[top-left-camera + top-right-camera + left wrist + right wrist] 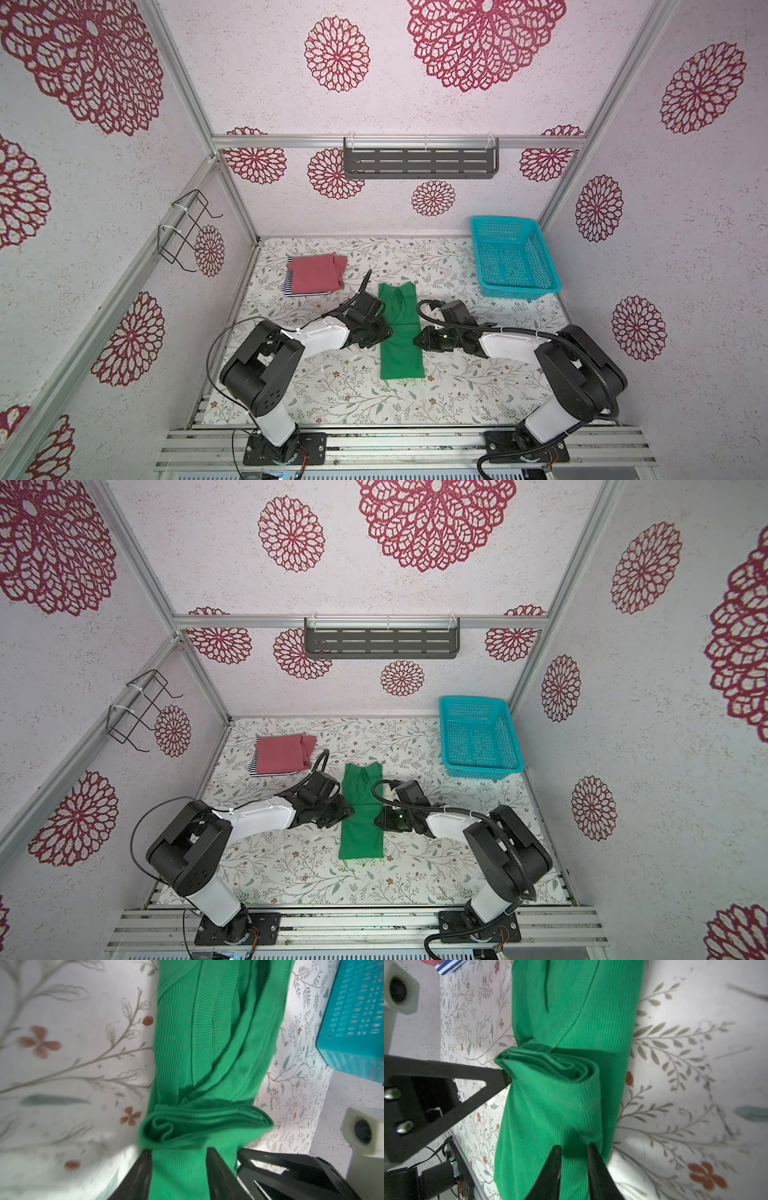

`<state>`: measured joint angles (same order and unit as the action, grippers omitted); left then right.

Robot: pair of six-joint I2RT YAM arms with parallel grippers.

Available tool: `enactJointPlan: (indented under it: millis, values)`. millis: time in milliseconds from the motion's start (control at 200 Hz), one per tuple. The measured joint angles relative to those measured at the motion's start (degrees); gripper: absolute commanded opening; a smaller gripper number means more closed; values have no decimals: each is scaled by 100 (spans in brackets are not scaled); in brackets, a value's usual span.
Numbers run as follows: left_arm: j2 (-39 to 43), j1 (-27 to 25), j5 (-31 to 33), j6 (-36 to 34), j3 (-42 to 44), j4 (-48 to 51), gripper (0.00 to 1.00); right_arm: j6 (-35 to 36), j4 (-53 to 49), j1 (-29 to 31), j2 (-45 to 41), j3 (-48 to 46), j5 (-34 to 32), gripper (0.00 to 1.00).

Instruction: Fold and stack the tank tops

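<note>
The green tank top (401, 332) (361, 812) lies as a long narrow strip mid-table, bunched into a raised cross fold (207, 1118) (550, 1064) about halfway along. My left gripper (384, 332) (348, 810) (179, 1150) is at its left edge, jaws partly apart over the cloth, part open. My right gripper (417, 340) (378, 820) (574, 1146) is at the right edge, jaws a little apart on flat green cloth. At the back left the folded pink tank top (318, 272) (284, 752) lies on the striped tank top (289, 287) (448, 966).
A teal mesh basket (505, 219) (473, 699) (353, 1012) stands at the back right corner. On the back wall hangs a grey slotted shelf (419, 164), and on the left wall a black wire rack (187, 228). The table has a floral cover (332, 390).
</note>
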<state>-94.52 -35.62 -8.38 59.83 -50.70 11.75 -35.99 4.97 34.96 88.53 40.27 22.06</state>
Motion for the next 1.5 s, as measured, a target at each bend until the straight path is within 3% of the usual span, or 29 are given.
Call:
enactJointPlan:
  millis: [160,340,510,635,841,1101,1501]
  values:
    - [411,-280,-22,72,-63,286,47,-142,-179,249,-660,2,-68,24]
    - [282,-772,-245,501,514,13,46,-719,289,728,-656,-675,-42,23]
    - [326,-732,-339,636,804,-197,46,-1027,490,774,-551,-1156,7,23]
    - [835,-671,-210,470,833,382,57,-999,-4,774,-870,-1067,-177,26]
    - [2153,-664,-144,494,817,1207,68,-970,-1117,774,-2166,-767,-433,42]
    - [3252,-1113,-354,1882,2592,396,69,-1722,-1314,774,-3027,-1622,-205,50]
    - [2658,-1856,-127,3254,3211,-1268,56,-2518,-160,833,-2697,-2409,227,47]
